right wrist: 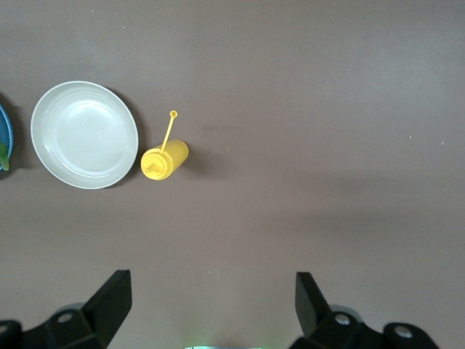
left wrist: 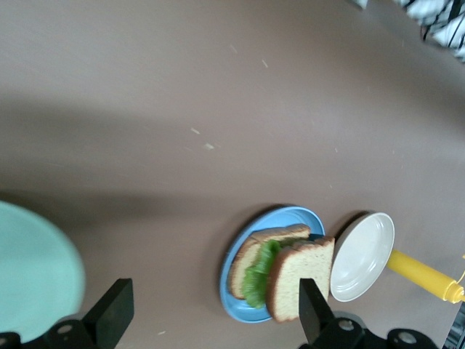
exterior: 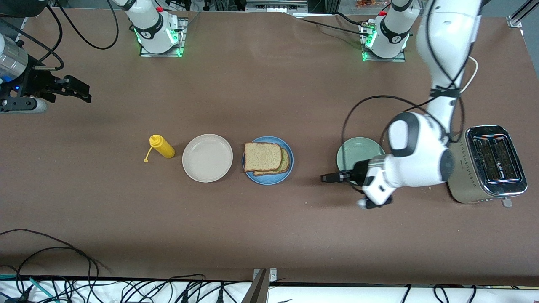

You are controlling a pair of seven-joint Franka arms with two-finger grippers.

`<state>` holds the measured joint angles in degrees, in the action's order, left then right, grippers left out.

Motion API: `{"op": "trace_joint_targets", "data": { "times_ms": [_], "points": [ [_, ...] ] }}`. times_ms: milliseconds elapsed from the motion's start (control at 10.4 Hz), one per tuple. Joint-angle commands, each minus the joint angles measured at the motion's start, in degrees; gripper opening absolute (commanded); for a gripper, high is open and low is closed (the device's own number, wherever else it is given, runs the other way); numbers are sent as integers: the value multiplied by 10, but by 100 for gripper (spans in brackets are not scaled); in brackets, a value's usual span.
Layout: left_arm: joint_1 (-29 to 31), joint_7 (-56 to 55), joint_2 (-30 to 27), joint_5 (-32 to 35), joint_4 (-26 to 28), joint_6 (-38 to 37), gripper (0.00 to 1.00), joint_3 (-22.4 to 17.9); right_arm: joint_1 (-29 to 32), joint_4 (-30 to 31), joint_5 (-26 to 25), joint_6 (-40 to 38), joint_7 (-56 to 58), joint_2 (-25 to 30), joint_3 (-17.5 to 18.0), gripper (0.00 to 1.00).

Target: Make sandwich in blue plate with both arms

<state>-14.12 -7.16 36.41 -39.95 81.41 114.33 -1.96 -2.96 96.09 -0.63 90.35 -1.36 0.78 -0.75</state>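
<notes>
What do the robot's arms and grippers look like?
Both arms are glossy white with black joint sections and black cables looping along them. Green lights glow at their bases. The left gripper and right gripper are black with two fingers each.

Sandwich (left wrist: 280,273) (lettuce showing) on blue plate (left wrist: 231,263).

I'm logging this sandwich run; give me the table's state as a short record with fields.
sandwich: brown wholegrain slices, green lettuce between, on round blue plate
beige plate: beside blue plate
yellow squeeze bottle: beside beige plate
left gripper: open, beside mint-green plate
right gripper: open, waiting at its end
silver toaster: left arm's end
</notes>
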Motion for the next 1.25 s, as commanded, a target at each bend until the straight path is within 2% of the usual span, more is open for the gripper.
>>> {"op": "trace_joint_targets", "data": {
  "times_ms": [0,192,383,479,863,1150],
  "points": [
    [76,27,-118,25,89,-6,100,6,0,-13,6,-11,-7,-4,0,100],
    [96,27,-168,60,115,-7,100,5,0,-13,6,-12,-6,-4,0,100],
    [98,27,-221,146,131,-10,100,4,1,-13,6,-12,-6,-4,0,100],
    [97,27,-243,199,130,-32,100,4,0,-13,6,-12,-6,-4,0,100],
    [95,27,-328,327,127,-125,100,5,1,-13,6,-12,-6,-4,0,100],
    [91,26,-368,389,118,-192,100,6,1,-13,6,-13,-6,-4,0,100]
  ]
}}
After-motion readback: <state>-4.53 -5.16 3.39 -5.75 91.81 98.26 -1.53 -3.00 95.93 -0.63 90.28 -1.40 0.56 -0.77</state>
